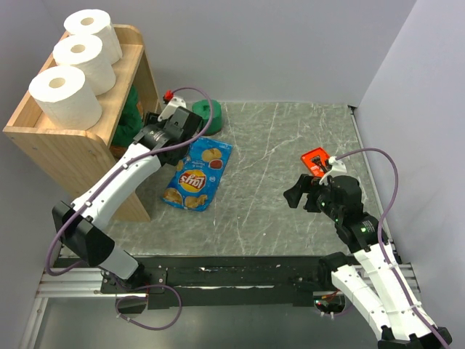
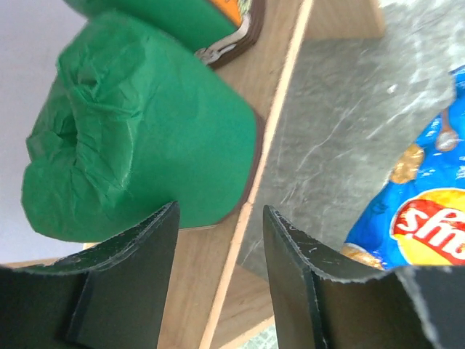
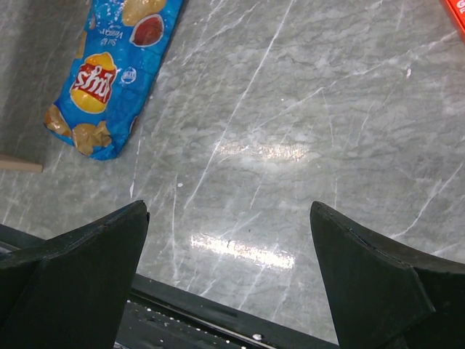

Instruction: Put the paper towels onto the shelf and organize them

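Three white paper towels stand in a row on the top tray of the wooden shelf. A dark green roll lies on a lower tier, with a second green roll behind it; in the top view they show partly. A third green roll sits on the table behind my left gripper. My left gripper is open and empty, just in front of the nearer green roll at the tier's edge. My right gripper is open and empty above the table.
A blue chip bag lies on the table right of the shelf, also in the left wrist view. A small red-orange object lies behind my right gripper. Grey walls close in the back and right.
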Robot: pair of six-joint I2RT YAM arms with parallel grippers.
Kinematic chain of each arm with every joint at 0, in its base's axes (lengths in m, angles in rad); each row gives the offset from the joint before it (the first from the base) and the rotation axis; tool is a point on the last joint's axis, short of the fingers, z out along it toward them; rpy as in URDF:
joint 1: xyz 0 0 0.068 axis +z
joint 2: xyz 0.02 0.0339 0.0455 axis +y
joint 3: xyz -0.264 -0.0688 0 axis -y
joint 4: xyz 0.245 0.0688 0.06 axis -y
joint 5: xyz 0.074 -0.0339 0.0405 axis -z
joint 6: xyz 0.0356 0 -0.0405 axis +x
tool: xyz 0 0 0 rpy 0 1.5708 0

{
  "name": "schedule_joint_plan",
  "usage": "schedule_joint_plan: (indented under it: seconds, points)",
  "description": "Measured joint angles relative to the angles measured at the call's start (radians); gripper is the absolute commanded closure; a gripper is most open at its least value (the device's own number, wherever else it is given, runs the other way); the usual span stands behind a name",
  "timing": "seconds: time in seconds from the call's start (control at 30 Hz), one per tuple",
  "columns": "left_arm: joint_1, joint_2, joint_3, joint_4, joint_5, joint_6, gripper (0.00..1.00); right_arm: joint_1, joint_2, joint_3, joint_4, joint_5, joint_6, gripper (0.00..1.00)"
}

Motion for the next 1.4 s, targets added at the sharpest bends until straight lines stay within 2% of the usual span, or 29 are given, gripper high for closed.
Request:
schedule_joint_plan:
  seconds: [0.33, 0.8, 0.93, 1.1, 1.3, 1.4]
  points:
    - [0.094, 0.013, -0.008, -0.020, 0.003, -0.050, 0.44, 0.000, -0.011, 0.000, -0.004, 0.000, 0.003, 0.01]
    - [0.155, 0.063, 0.005, -0.022, -0.001, -0.058, 0.43, 0.000, -0.024, 0.000, -0.004, -0.003, 0.003, 0.01]
    - [0.150, 0.060, 0.021, -0.002, 0.034, -0.041, 0.36, 0.000, -0.019, 0.000, -0.003, -0.008, 0.010, 0.01]
    - [0.077, 0.019, 0.021, 0.042, 0.085, -0.004, 0.27, 0.000, -0.012, 0.000, 0.003, -0.027, 0.035, 0.01]
    - [-0.104, -0.079, 0.021, 0.104, 0.153, 0.045, 0.03, 0.000, 0.041, 0.000, 0.035, -0.042, 0.074, 0.01]
    - [-0.162, -0.129, 0.006, 0.149, 0.216, 0.068, 0.04, 0.000, 0.109, 0.010, 0.061, -0.043, 0.093, 0.01]
